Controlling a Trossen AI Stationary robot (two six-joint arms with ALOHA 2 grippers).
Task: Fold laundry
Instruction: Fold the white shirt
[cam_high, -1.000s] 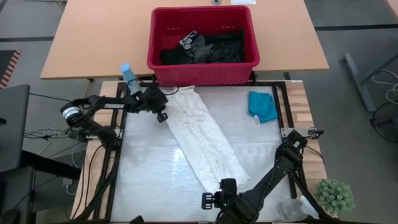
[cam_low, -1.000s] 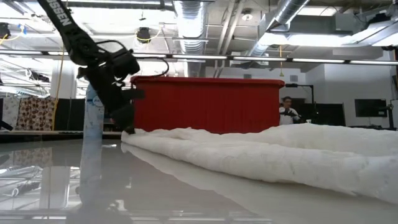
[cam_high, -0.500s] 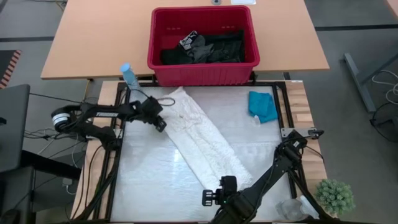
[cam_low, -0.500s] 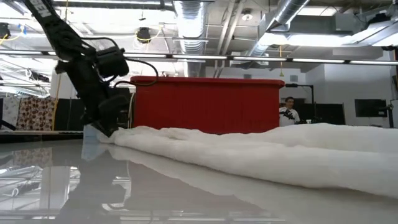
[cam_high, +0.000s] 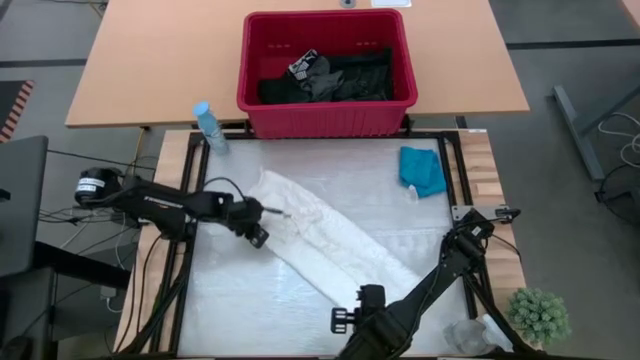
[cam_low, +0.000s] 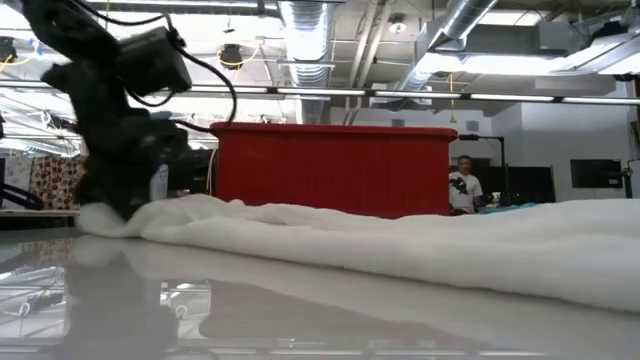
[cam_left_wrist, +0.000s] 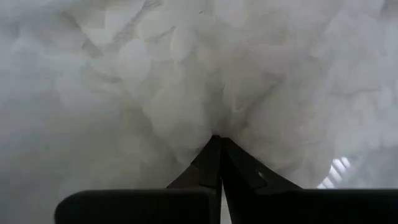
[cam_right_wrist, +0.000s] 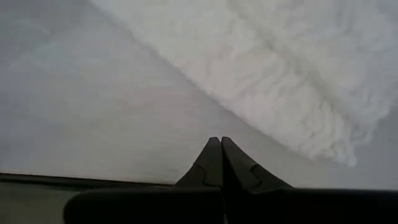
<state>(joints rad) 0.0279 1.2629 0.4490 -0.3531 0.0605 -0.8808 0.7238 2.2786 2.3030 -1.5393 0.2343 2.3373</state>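
A long white lacy garment (cam_high: 335, 240) lies slantwise on the table, from its far left end down to its end at the near edge. My left gripper (cam_high: 262, 236) is shut on that far left end; the low view shows it (cam_low: 110, 195) down at the cloth. My right gripper (cam_right_wrist: 219, 140) is shut on nothing and hangs over bare table near the front edge (cam_high: 346, 320), just short of the garment's near end (cam_right_wrist: 292, 93). A small teal garment (cam_high: 423, 170) lies on the table at the far right. Black garments (cam_high: 335, 75) fill the red basket. My left gripper pinches the white garment at its far left end (cam_left_wrist: 217, 121) between its two shut fingers. The fingers come steeply from above, slanting from the table's left. Bunched cloth surrounds the fingertips, so I cannot tell how many layers it holds. The garment rests on the table, slack.
The red slotted basket (cam_high: 325, 110) stands on the wooden table beyond the far edge. A water bottle (cam_high: 208, 125) stands at the far left corner. A small plant (cam_high: 540, 315) sits at the near right. Bare table shows left of the garment and at its near left.
My left gripper has gone from beside the basket toward the table's near edge, rolling as it went, and has dragged the garment's far end along. That end now lies well clear of the basket. The garment's near end has shifted a little to the right.
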